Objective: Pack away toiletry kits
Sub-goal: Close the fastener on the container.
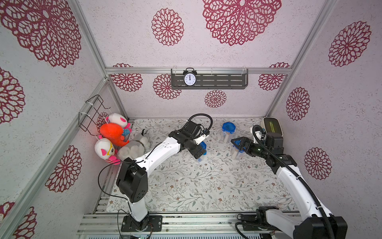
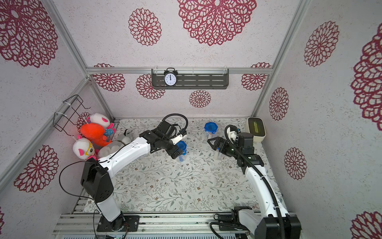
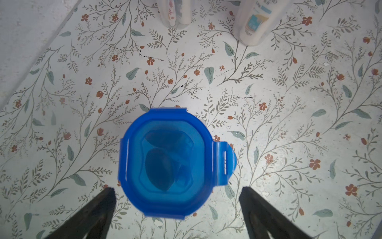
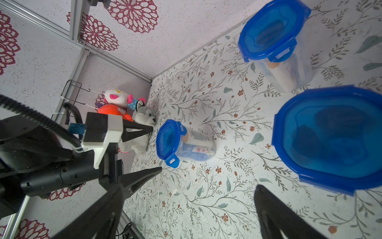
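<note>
Left arm (image 1: pixel 159 153) is bent at the elbow and reaches forward to mid-workspace with the wrist tipped down. Left gripper (image 1: pixel 198 153) points downward, jaws wide apart, gripping nothing. Right arm (image 1: pixel 297 186) stretches forward along the right side, and right gripper (image 1: pixel 235 144) aims inward toward the left one, jaws spread wide, empty.

Lids (image 3: pixel 167 163) are blue, jars (image 4: pixel 198 144) clear; the mat (image 1: pixel 196 186) bears grey-green leaves and rust-red flowers; walls (image 1: pixel 206 51) carry crimson rosettes.
</note>
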